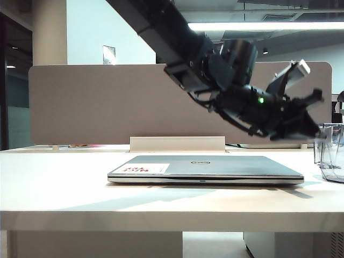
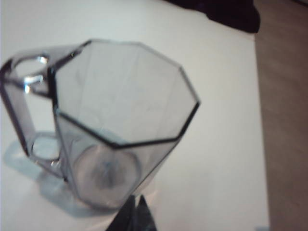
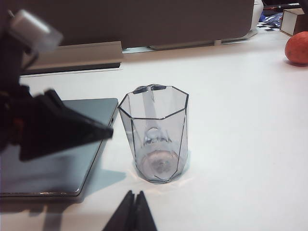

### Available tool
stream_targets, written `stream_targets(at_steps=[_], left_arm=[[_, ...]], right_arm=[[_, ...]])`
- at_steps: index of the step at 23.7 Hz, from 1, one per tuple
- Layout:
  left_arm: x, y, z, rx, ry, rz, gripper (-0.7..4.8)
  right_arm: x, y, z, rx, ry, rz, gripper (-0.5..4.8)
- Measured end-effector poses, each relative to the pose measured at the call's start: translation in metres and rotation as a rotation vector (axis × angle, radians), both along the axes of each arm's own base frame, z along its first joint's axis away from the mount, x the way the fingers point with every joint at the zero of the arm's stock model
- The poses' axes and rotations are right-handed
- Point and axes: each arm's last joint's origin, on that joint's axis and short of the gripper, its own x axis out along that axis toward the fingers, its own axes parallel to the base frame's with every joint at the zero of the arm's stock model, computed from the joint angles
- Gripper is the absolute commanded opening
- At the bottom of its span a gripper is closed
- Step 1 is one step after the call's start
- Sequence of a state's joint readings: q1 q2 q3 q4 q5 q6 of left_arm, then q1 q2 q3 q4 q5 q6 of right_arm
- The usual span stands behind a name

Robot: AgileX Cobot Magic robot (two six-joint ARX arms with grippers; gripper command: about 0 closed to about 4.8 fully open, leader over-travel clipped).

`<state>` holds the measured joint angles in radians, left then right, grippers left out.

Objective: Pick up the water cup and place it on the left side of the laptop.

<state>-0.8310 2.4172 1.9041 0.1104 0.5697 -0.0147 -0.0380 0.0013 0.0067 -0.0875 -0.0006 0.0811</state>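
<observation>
The right pincer [image 3: 134,211], tips together, sits back from the cup [image 3: 155,134], which stands untouched on the tabletop [image 3: 240,144] right of the laptop [image 3: 57,159]. The left pincer [image 2: 136,216], tips together, hovers just beside the cup; grasp and transfer remain.

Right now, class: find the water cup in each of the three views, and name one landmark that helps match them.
Exterior view: water cup at the far right edge, cut off.
Left wrist view: cup fills the middle, seen from above.
Right wrist view: cup stands centre, beside the laptop.
Shared landmark: the white table.
</observation>
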Motion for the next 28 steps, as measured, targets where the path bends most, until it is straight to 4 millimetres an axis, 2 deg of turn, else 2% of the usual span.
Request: stream_targets(at_steps=[1, 4, 7, 10, 12, 16, 18, 24, 28], left_arm=[[-0.001, 0.001, 0.01, -0.012, -0.038, -0.011, -0.06], [0.0, 0.002, 0.019, 0.0, -0.094, 0.04, -0.06], [0.003, 0.006, 0.014, 0.077, -0.096, 0.14, -0.06], [0.004, 0.011, 0.005, 0.16, -0.059, 0.182, -0.06], [0.004, 0.017, 0.006, 0.212, -0.035, 0.207, -0.06], [0.005, 0.029, 0.04, 0.192, -0.056, 0.237, -0.06], [0.008, 0.033, 0.048, 0.168, -0.072, 0.246, -0.06], [0.011, 0.029, 0.031, 0.184, -0.06, 0.242, -0.06], [0.011, 0.031, 0.033, 0.192, -0.054, 0.246, -0.06]], right_arm=[[0.0, 0.0, 0.0, 0.0, 0.0, 0.0, -0.06], [0.0, 0.0, 0.0, 0.0, 0.0, 0.0, -0.06], [0.0, 0.0, 0.0, 0.0, 0.0, 0.0, -0.06], [0.0, 0.0, 0.0, 0.0, 0.0, 0.0, -0.06], [0.0, 0.0, 0.0, 0.0, 0.0, 0.0, -0.06], [0.0, 0.0, 0.0, 0.01, -0.003, -0.001, -0.06], [0.0, 0.0, 0.002, 0.03, -0.019, -0.003, -0.06], [0.0, 0.0, 0.01, 0.043, -0.07, -0.003, -0.06], [-0.003, 0.0, 0.025, 0.041, -0.125, -0.006, -0.06]])
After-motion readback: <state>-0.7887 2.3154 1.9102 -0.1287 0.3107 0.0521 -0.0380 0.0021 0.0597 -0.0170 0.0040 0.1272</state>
